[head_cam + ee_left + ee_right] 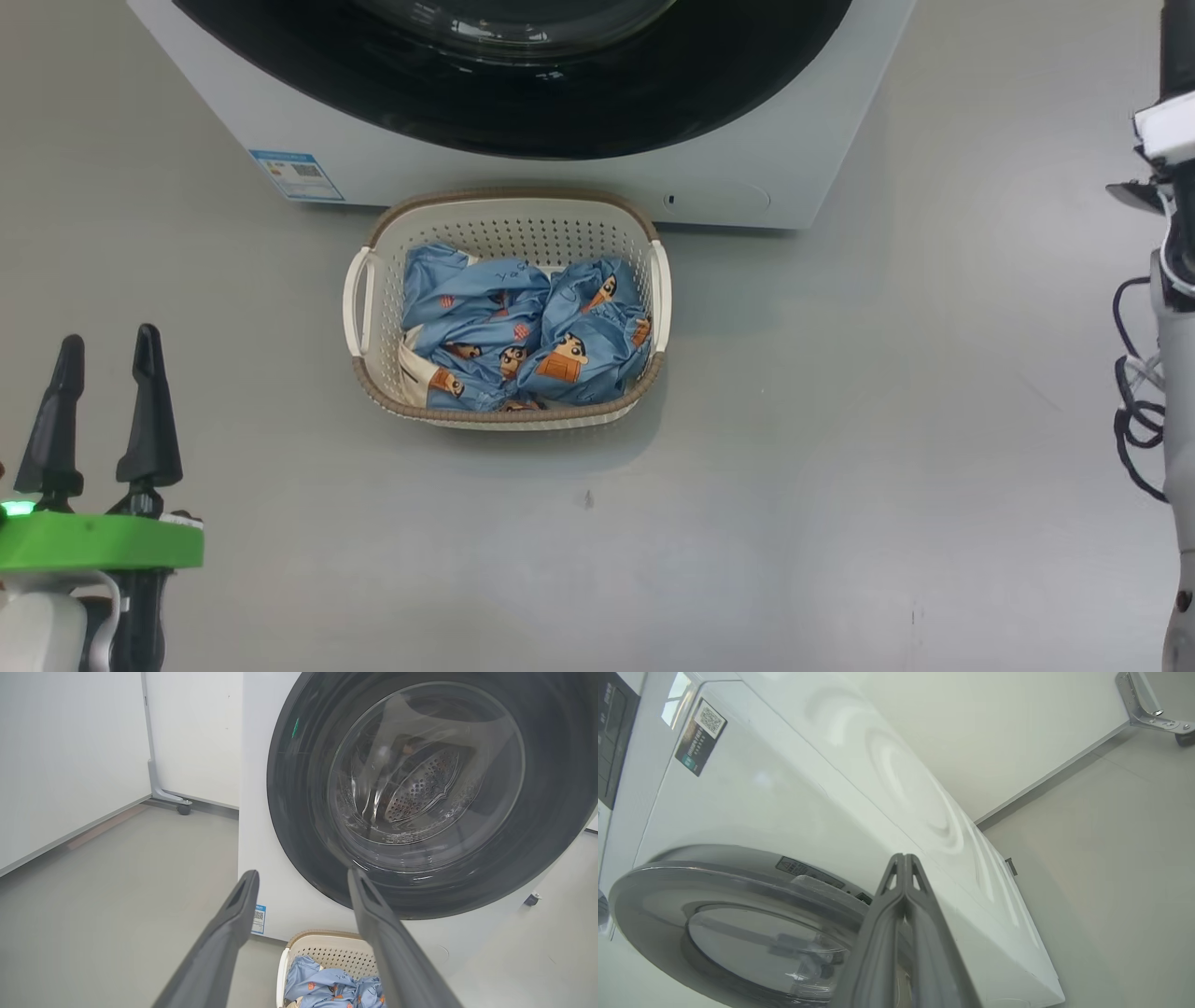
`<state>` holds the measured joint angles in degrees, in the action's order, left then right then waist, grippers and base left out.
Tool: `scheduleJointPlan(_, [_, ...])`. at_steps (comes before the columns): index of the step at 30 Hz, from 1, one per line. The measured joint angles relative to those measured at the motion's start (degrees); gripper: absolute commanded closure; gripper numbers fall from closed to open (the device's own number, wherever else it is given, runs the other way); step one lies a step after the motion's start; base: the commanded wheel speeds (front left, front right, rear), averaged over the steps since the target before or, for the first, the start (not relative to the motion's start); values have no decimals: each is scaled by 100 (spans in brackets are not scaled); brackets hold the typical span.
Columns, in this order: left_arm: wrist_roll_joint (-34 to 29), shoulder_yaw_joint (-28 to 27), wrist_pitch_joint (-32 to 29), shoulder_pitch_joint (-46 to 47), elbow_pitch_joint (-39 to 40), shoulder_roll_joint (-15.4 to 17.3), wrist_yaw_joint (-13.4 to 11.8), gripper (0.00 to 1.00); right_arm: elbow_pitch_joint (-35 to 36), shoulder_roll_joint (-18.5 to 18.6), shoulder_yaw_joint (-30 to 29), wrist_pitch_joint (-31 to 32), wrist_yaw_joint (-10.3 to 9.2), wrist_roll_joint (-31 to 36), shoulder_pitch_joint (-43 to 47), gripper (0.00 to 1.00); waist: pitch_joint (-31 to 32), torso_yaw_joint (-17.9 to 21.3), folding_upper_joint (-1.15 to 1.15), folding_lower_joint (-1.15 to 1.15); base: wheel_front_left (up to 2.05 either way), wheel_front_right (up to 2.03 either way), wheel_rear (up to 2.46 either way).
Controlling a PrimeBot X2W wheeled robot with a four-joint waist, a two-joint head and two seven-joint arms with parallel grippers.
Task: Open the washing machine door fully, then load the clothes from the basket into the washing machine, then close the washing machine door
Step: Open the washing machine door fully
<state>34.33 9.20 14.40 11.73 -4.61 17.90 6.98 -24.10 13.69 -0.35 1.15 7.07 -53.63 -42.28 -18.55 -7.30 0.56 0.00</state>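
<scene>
Right claw (903,858), fingers together, seemingly just beside the washing machine door (714,891).

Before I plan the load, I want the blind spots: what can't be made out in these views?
Upper part of the washing machine door: head view, cut off by the top edge.
Text on the blue label: head view, too small to read.
Lower layers of the clothes: head view, hidden under the top folds and behind the basket walls.
Part of the door's rim: right wrist view, covered by the shut right gripper.
</scene>
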Motion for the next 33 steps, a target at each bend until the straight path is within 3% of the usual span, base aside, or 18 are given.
scheduleJointPlan(19, [193,-5,1,298,90,-10,0,0,-183,309,215,1696,0,-961,-1210,100,-672,-346,0,0,0,0,0])
scheduleJointPlan(33, [247,59,1,538,219,-26,0,0,-353,298,426,2316,0,-1116,-1936,100,-1035,-584,0,0,0,0,0])
